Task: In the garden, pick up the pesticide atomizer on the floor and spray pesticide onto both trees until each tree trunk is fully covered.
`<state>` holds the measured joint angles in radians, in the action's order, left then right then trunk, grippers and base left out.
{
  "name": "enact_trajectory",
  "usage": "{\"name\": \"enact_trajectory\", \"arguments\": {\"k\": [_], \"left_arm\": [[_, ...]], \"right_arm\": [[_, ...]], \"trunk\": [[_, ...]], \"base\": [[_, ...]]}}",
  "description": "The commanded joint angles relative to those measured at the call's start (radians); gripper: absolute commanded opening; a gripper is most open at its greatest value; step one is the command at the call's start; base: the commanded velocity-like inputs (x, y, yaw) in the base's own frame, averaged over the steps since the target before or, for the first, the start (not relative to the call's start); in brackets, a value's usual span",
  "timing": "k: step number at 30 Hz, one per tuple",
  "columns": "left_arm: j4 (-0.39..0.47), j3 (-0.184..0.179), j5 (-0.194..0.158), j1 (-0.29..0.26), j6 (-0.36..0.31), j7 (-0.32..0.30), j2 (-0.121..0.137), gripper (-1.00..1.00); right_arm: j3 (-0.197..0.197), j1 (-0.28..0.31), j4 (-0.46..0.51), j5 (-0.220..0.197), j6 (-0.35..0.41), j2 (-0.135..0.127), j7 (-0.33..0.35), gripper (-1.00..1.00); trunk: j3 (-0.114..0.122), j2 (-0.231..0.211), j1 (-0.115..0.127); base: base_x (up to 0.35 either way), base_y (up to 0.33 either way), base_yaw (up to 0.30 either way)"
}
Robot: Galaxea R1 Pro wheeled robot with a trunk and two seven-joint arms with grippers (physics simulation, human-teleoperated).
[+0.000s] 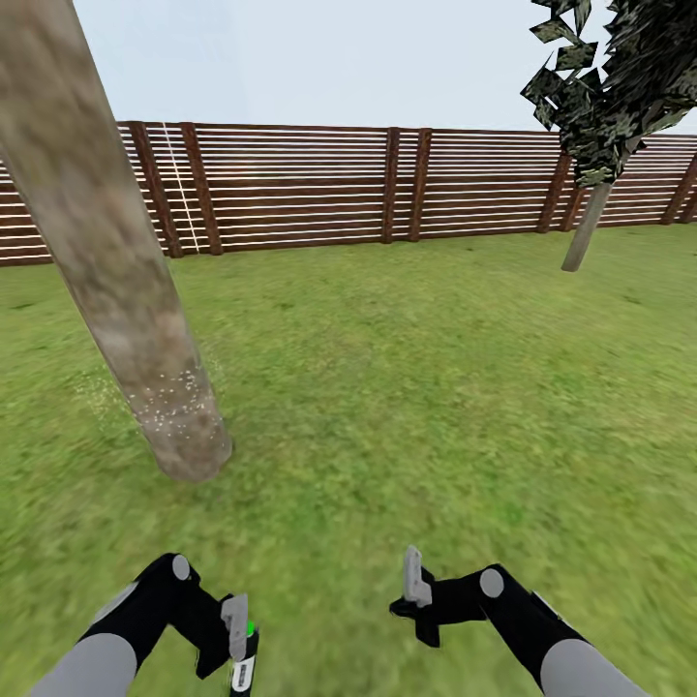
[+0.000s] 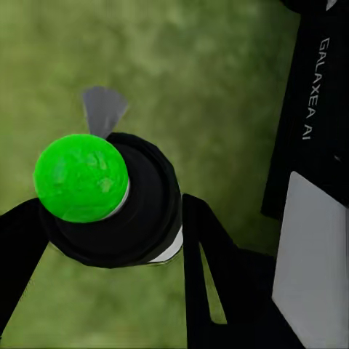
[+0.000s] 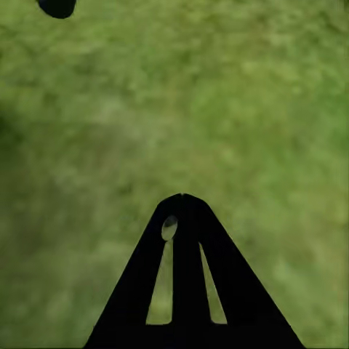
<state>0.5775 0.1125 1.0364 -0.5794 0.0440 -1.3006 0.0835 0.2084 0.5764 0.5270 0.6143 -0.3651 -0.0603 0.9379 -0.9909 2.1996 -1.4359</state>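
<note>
Both arms sit bent at lower frame; the left tool [image 1: 238, 634] clamps the small black green-capped pesticide atomizer [image 2: 109, 200], long axis upright; the right tool [image 3: 183, 211] is closed, empty; white-speckled grey-brown tree trunk [image 1: 145, 329] leans at left.

A brown slatted fence [image 1: 310, 184] backs the lawn; a dark-leaved, thin-trunked tree [image 1: 605, 106] stands far right.
</note>
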Motion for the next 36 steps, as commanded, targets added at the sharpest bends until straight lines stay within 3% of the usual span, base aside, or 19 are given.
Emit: {"name": "enact_trajectory", "arguments": {"k": [1,3,7,11,14,16,20,31,34,36], "left_arm": [[0.001,-0.012,0.009,0.000,0.005,-0.002,-0.022,-1.00],[0.001,-0.042,0.009,0.000,0.004,0.000,-0.042,-1.00],[0.002,-0.055,0.009,-0.001,0.005,0.002,-0.084,-1.00],[0.002,-0.065,0.011,-0.002,0.006,0.003,-0.116,-1.00],[-0.001,-0.143,0.010,0.000,0.005,0.082,-0.124,-1.00],[-0.004,-0.168,0.008,0.003,0.004,0.123,-0.126,-1.00],[-0.010,-0.172,-0.001,0.004,0.005,0.189,-0.139,-1.00],[-0.010,-0.170,-0.013,0.009,0.013,0.201,-0.184,-1.00],[-0.011,-0.171,-0.062,0.009,0.014,0.227,-0.189,-1.00],[-0.011,-0.171,-0.075,0.009,0.014,0.242,-0.189,-1.00]], "right_arm": [[0.004,0.000,0.002,0.006,-0.004,0.013,-0.001,-1.00],[0.005,0.000,0.002,0.008,-0.003,0.032,-0.001,-1.00],[0.005,0.000,0.003,0.037,-0.004,0.050,0.011,-1.00],[0.005,0.000,0.004,0.077,-0.004,0.100,0.022,-1.00],[0.005,0.000,0.004,0.090,-0.005,0.122,0.022,-1.00],[0.005,0.000,0.005,0.091,-0.005,0.129,0.022,-1.00],[0.004,0.000,0.031,0.089,-0.005,0.134,0.022,-1.00],[0.003,0.000,0.066,0.088,-0.005,0.135,0.022,-1.00],[0.003,0.000,0.067,0.088,-0.005,0.135,0.022,-1.00],[0.003,0.000,0.067,0.088,-0.005,0.135,0.022,-1.00]], "trunk": [[-0.001,0.000,0.000],[-0.001,0.000,0.000],[-0.001,0.000,0.000],[-0.001,0.000,0.000],[-0.001,0.000,0.000],[-0.001,0.000,0.000],[-0.001,0.000,0.000],[-0.001,0.000,0.000],[-0.001,0.000,0.000],[-0.001,0.000,0.000]], "base": [[0.000,0.000,0.000],[0.000,0.000,0.000],[0.000,0.000,0.000],[0.000,0.000,0.000],[0.000,0.000,0.000],[0.000,0.000,0.000],[0.000,0.000,0.000],[0.000,0.000,0.000],[0.000,0.000,0.000],[0.000,0.000,0.000]]}}
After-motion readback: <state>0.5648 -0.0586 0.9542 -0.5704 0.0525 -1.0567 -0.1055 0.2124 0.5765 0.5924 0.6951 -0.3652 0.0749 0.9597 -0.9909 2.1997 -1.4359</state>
